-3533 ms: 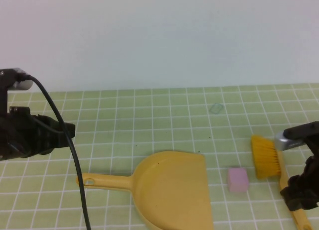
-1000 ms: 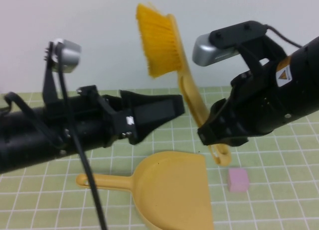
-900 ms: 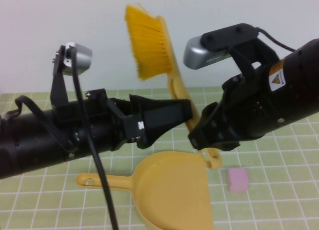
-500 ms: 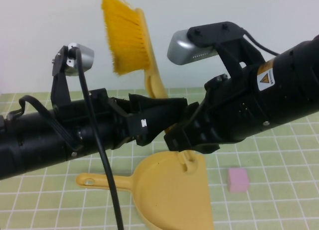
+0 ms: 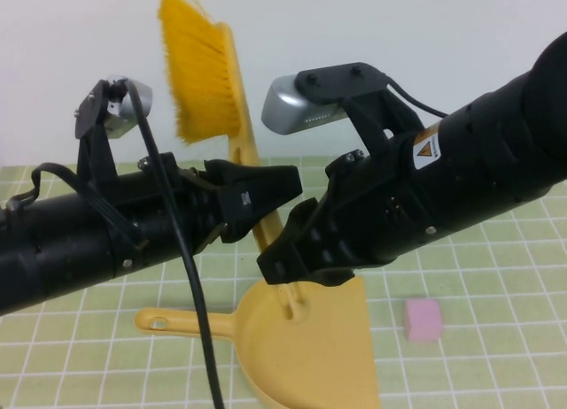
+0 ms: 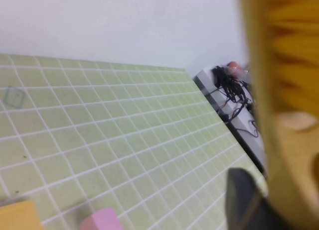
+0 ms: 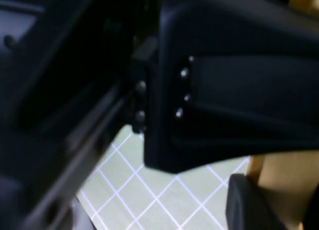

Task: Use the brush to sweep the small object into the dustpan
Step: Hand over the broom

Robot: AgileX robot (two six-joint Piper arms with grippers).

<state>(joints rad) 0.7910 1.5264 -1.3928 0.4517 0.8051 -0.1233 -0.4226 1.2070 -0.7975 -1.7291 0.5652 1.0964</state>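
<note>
Right gripper [image 5: 297, 254]: raised above the table at centre of the high view, matte black, angular fingers clenched on the handle of the brush [image 5: 208, 81]. The handle is smooth yellow-orange plastic, flat and tapering, with an elongated hanging hole at its lower end showing just below the gripper. It rises diagonally up and to the robot's left to a rectangular head of dense, bright yellow bristles, held against the pale wall.

Left gripper [image 5: 266, 189]: also aloft, at the brush handle, black wedge-shaped fingers reaching across the handle. These fingers are slightly parted and closing; whether they are touching the handle cannot be told. In the left wrist view the brush [image 6: 281, 105] fills the frame edge as a blurred yellow mass.

Dustpan [image 5: 306, 347]: flat on the table beneath both grippers, yellow moulded plastic, a rounded scoop widening to a straight lip on its right side, slim handle with an eyelet pointing to the robot's left.

Small object [image 5: 423, 319]: a pink, soft-edged cube on the table, near the dustpan's lip but apart from it; it also shows in the left wrist view [image 6: 102, 221].

Table [image 5: 496, 338]: covered in pale green square tiles with white joints.
</note>
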